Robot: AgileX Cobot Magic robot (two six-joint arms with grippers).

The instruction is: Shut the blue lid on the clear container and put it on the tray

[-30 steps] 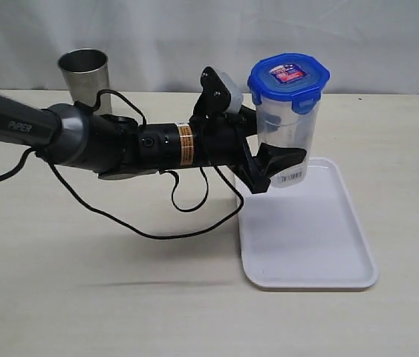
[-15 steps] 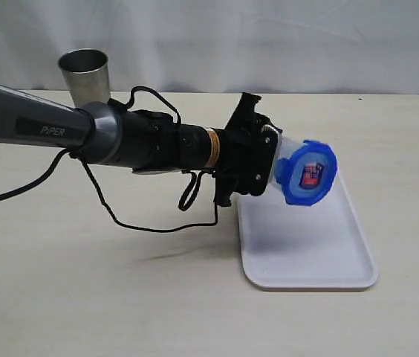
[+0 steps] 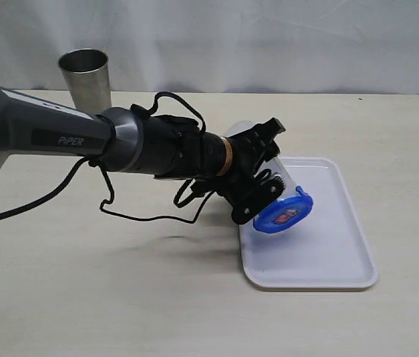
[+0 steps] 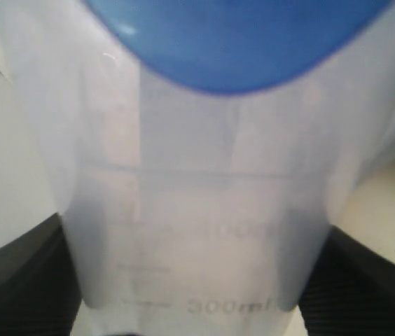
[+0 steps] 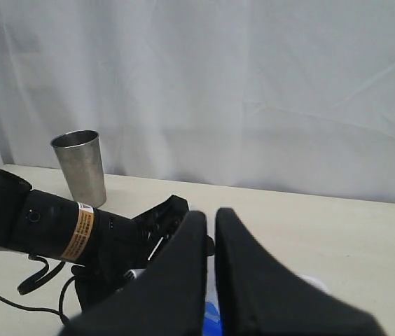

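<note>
Exterior view: left hand (image 3: 267,172) clamps tipped clear container (image 3: 290,184), blue lid (image 3: 284,214) on.

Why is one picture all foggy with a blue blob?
In the left wrist view the clear container is too close to the camera and out of focus, and the blue lid is a smear; the exterior view is sharp, with a soft shadow on the table.

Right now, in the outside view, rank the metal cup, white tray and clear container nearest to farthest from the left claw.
1. Clear container, held in the left gripper.
2. Tray, right below.
3. Metal cup, back left.
</note>
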